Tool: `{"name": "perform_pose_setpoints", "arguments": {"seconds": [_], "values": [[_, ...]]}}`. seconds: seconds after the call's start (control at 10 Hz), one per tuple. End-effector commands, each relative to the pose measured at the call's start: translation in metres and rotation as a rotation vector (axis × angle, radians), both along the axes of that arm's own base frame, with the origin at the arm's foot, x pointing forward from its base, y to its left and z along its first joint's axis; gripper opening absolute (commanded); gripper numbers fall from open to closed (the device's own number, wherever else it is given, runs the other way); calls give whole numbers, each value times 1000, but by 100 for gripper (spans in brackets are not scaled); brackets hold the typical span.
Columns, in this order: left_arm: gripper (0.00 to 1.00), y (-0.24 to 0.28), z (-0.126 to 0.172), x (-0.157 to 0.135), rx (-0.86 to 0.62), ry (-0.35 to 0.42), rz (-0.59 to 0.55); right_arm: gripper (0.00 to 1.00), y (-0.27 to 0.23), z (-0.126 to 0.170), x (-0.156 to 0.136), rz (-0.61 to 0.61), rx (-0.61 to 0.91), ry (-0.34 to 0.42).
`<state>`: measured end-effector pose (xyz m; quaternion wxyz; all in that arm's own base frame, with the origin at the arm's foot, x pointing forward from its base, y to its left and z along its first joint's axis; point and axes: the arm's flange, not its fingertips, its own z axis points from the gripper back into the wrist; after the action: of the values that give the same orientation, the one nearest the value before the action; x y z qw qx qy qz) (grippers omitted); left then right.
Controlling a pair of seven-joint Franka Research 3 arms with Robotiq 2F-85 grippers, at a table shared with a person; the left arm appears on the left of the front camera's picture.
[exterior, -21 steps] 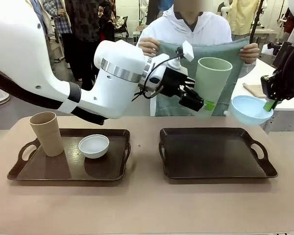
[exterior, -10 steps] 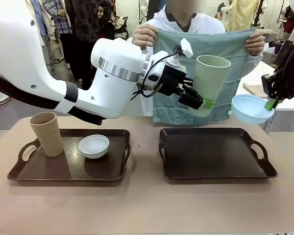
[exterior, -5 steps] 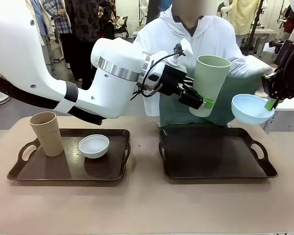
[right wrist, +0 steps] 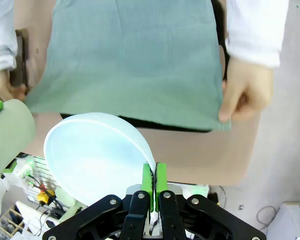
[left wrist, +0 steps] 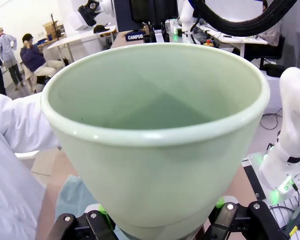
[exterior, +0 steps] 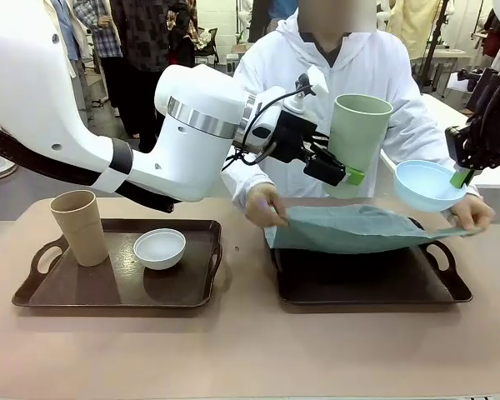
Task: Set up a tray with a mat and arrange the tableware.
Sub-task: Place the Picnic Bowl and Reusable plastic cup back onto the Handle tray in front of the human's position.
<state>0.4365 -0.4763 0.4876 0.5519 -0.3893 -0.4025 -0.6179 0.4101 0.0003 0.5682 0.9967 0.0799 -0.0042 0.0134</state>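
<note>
My left gripper (exterior: 347, 177) is shut on the pale green tumbler (exterior: 357, 142), held in the air above the right tray (exterior: 450, 287); the tumbler (left wrist: 155, 135) looms close in the left wrist view. My right gripper (exterior: 460, 177) is shut on the rim of the light blue bowl (exterior: 427, 184), also aloft; the bowl (right wrist: 97, 155) shows in the right wrist view. A person's hands (exterior: 265, 207) lower a teal mat (exterior: 358, 229) onto the right tray; the mat (right wrist: 132, 60) lies spread below. The tan tumbler (exterior: 80, 227) and white bowl (exterior: 159, 247) stand on the left tray (exterior: 75, 293).
The person in a white top leans over the far edge of the table (exterior: 250, 350). The front strip of the table in front of both trays is bare. Other people and equipment stand in the background.
The person has brought the teal mat down from chest height and now spreads it over the right tray. Both grippers hold their pieces in nearly the same place.
</note>
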Motion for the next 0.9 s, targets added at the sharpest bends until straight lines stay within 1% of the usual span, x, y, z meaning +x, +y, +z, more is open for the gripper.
{"name": "perform_pose_setpoints", "arguments": {"seconds": [0.0, 0.8], "values": [[0, -1, 1, 1, -9, -17, -17, 2, 1, -1, 0, 7, -1, 0], [0, -1, 1, 1, -9, -17, -17, 2, 1, -1, 0, 7, -1, 0]]}}
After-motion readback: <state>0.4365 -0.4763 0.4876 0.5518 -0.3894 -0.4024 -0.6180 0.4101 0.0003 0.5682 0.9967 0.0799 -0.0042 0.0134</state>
